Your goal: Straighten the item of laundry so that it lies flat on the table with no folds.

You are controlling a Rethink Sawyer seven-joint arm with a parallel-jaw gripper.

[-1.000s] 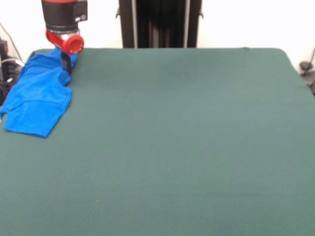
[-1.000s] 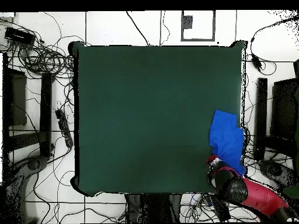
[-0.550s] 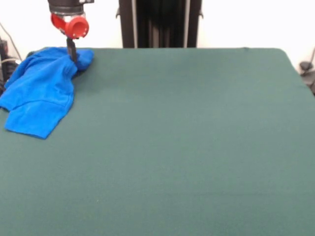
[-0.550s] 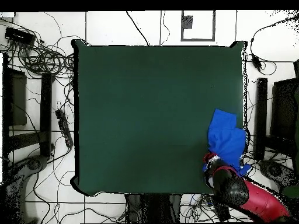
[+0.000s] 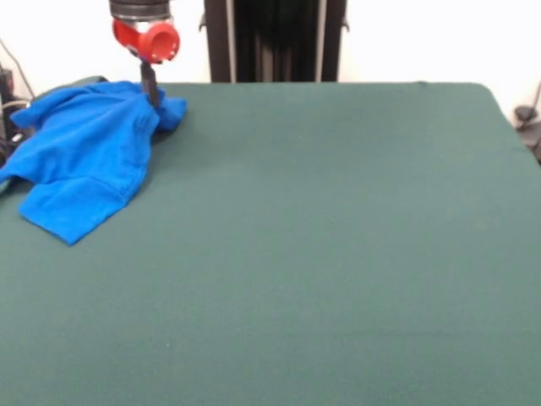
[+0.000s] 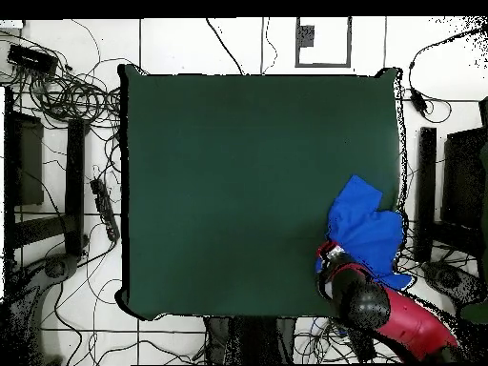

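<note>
The item of laundry (image 5: 89,148) is a bright blue shirt, bunched and folded, near the far left corner of the green table (image 5: 338,237). Its left part reaches the table's edge. My gripper (image 5: 150,91), under a red collar, is shut on the shirt's upper right corner and holds that corner raised off the cloth. From above, the item of laundry (image 6: 364,227) lies at the table's (image 6: 248,172) lower right edge, with my gripper (image 6: 327,259) at its lower left tip and the red arm trailing away to the lower right.
Tangled cables (image 6: 67,95) lie on the floor left of the table in the overhead view. A black stand (image 6: 426,191) runs along the table's right side, close to the shirt. The wide green surface stretches away from the shirt toward the opposite side.
My gripper has risen and moved inward over the table, dragging the shirt's held corner with it. The shirt has spread wider but still reaches the table's edge.
</note>
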